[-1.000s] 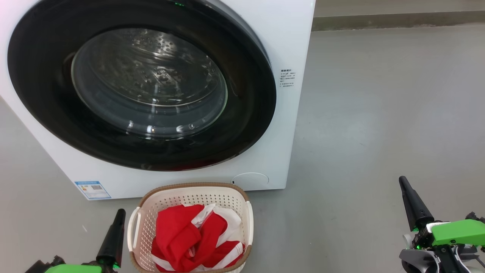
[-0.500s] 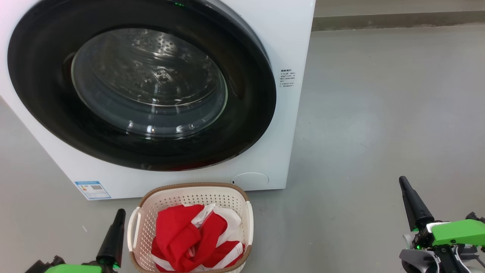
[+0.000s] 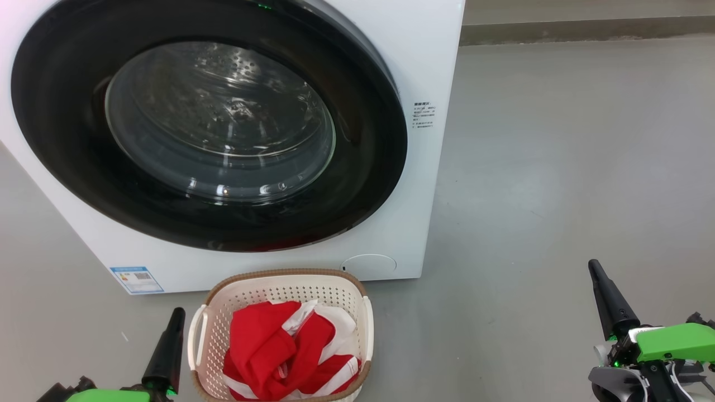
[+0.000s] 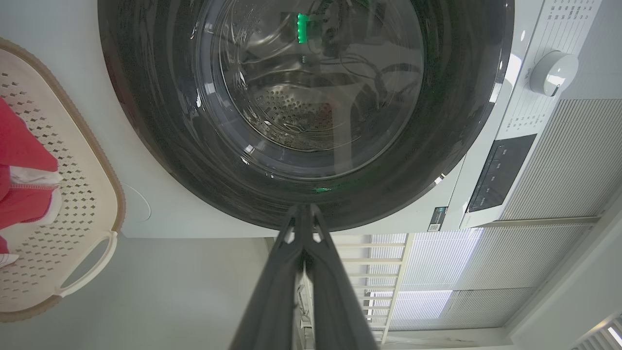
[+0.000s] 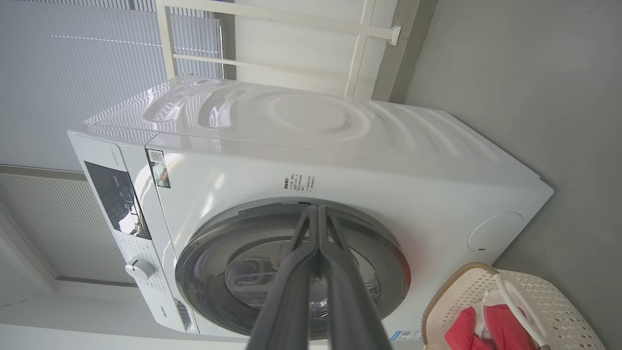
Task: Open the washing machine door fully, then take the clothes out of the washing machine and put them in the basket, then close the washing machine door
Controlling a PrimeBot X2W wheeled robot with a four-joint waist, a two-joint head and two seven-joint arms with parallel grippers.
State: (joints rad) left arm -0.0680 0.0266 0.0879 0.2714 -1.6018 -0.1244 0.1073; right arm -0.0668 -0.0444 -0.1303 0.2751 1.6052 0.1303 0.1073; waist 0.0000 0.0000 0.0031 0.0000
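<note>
Front and centre on the grey floor (image 3: pixel 558 167): one washing machine (image 3: pixel 430 56), white, its door (image 3: pixel 209 125) laid flat against the front. The black ring is seen seated all round from the head and right wrist views; whether the latch has caught cannot be told. Through the glass a bare steel drum (image 4: pixel 291 107) is seen, with no garment in it. Just before the machine, apart from it: one basket (image 3: pixel 285 273), cream, brown-rimmed, with the clothes (image 3: pixel 268 346), red with white trim, heaped inside. Left gripper (image 4: pixel 304 210): fingers pressed together to a point, nothing held, parked low just beside the basket's left handle, pointed toward the door. Right gripper (image 5: pixel 318 210): likewise closed tight and empty, parked well apart to the right of the basket. Step in hand, as judged: closing of the door, apparently at or near its finish, the unloading being judged done. For good execution, the seal is to be confirmed rather than assumed. A closed fingertip is best pressed flat against the black ring at the edge opposite the hinge, never on the glass, with a short firm push until no gap is left. The basket is to be skirted on the way in, and no cloth is to be snagged or dragged out.
</note>
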